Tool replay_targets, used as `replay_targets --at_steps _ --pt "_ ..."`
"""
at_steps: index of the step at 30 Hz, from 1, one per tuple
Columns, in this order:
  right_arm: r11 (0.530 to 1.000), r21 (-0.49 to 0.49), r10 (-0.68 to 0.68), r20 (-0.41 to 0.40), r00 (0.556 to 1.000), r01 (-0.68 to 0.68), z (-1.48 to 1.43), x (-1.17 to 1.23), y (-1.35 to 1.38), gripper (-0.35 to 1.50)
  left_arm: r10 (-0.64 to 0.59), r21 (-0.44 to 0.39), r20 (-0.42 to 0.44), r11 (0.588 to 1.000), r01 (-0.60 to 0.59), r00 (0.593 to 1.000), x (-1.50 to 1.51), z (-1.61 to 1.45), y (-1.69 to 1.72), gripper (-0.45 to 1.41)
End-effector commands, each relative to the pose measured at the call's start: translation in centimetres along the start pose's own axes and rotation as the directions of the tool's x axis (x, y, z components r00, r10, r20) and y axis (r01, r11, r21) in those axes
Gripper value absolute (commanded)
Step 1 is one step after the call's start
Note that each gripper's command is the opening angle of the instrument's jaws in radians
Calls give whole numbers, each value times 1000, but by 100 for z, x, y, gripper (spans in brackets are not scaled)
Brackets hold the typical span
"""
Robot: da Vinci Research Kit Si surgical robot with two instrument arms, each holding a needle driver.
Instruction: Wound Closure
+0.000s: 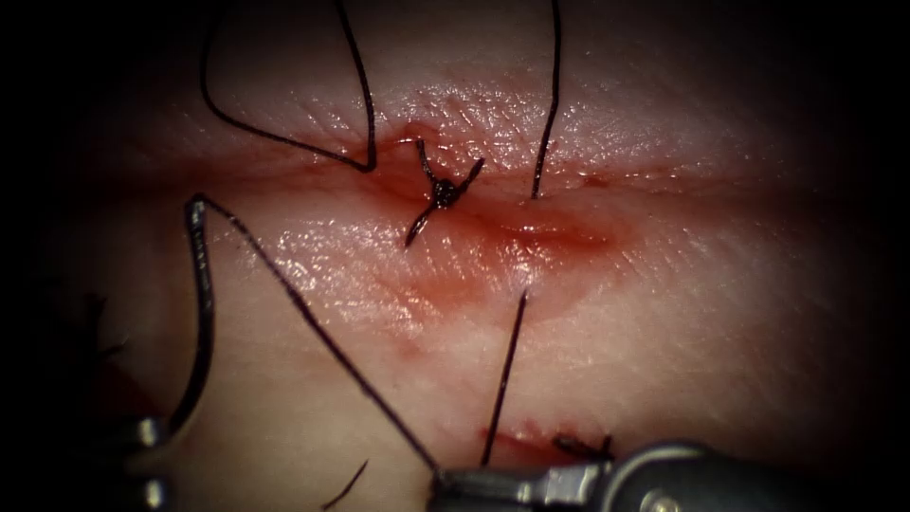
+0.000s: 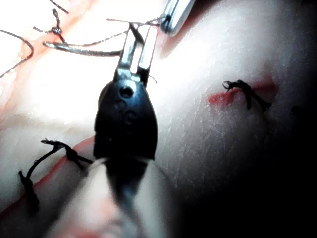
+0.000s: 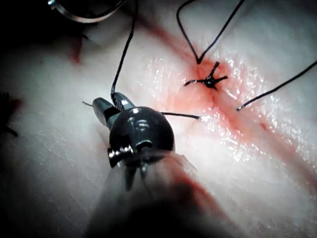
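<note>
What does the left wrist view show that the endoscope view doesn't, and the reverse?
Left wrist: left tool shut on the needle at the end away from the thread; another stitched cut. Endoscope: thread entering the tissue by the cut. Both: needle out of tissue, right tool holding thread, knot.

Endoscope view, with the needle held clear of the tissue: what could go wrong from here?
1. The left pincer grips the needle near one end, out of the tissue; held so far along its curve, it could swivel.
2. The right pincer is shut on the thread, which runs taut to the needle; a hard pull might fray it.
3. Loose thread loops lie near the tied knot and could snag.
</note>
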Motion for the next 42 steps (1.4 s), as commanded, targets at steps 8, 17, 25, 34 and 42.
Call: replay_targets --at_steps 8,17,25,34,42 --pt "964 -140 -228 -3 974 225 -11 -2 37 143 7 64 6 998 -7 1000 -3 -33 -5 -45" --pt "923 -223 -305 68 950 313 3 -31 83 128 14 102 29 995 -16 999 -6 -40 -11 -45" --pt "919 -186 -338 85 937 348 23 -59 80 -25 16 105 30 994 -19 999 -10 -39 -13 -45" --pt "947 -172 -250 137 959 271 13 -44 42 -35 131 122 48 983 -136 990 -30 -23 -31 -45" --pt "951 -95 -277 163 947 295 14 12 -33 -35 185 181 82 964 -198 979 -62 4 -48 -45"
